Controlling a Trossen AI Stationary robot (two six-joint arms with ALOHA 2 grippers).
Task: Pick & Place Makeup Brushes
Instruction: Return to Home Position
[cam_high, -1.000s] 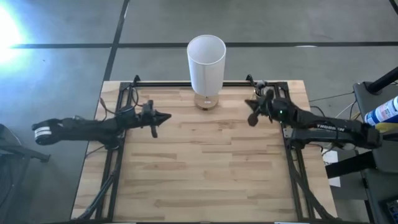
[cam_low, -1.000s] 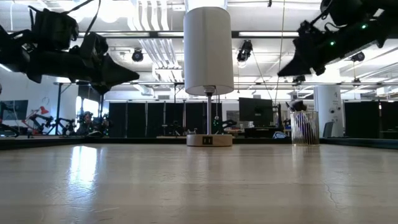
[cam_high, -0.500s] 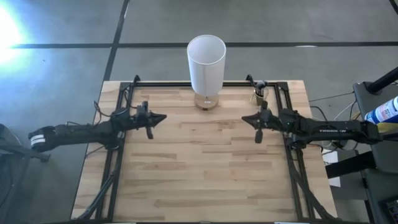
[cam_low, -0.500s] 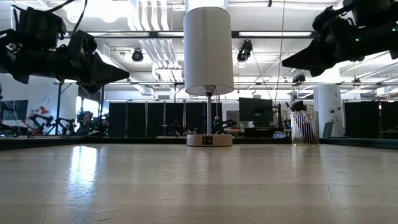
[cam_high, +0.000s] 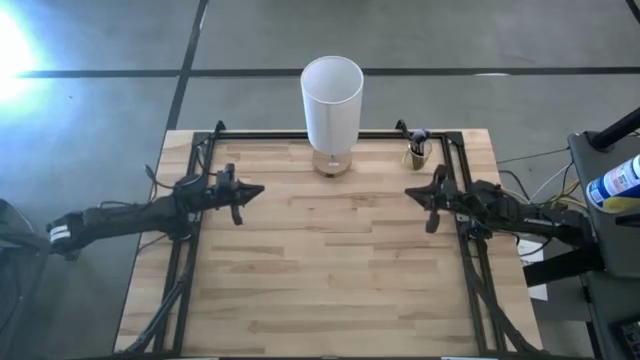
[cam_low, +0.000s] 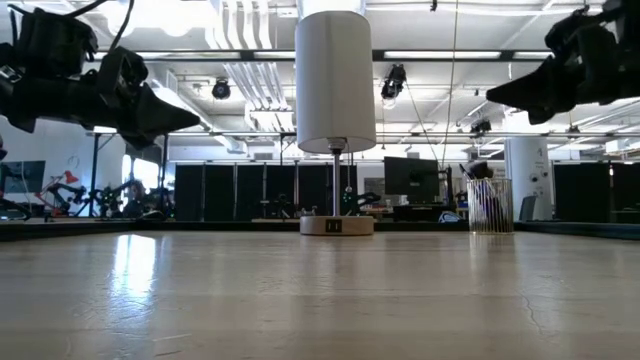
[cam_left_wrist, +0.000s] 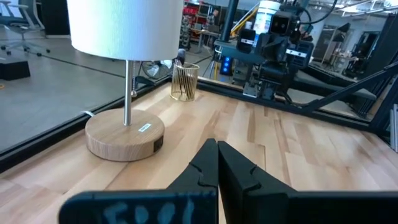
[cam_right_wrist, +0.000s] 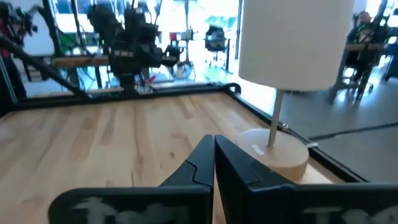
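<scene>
- Both arms have pulled back over the surface (cam_high: 330, 270): left tool (cam_high: 258, 188) at 9 o'clock, right tool (cam_high: 412, 191) at 3 o'clock, each pinched together and empty.
- Gold holder (cam_high: 416, 158) at 1 o'clock holds the makeup brushes (cam_high: 417, 137).
- Homing seems underway; next calls only for further retreat.

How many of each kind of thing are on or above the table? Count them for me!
White lamp: 1
Gold brush holder: 1
Robot grippers: 2, the left gripper and the right gripper
Total: 4
The brushes in the holder are too small to count.
</scene>
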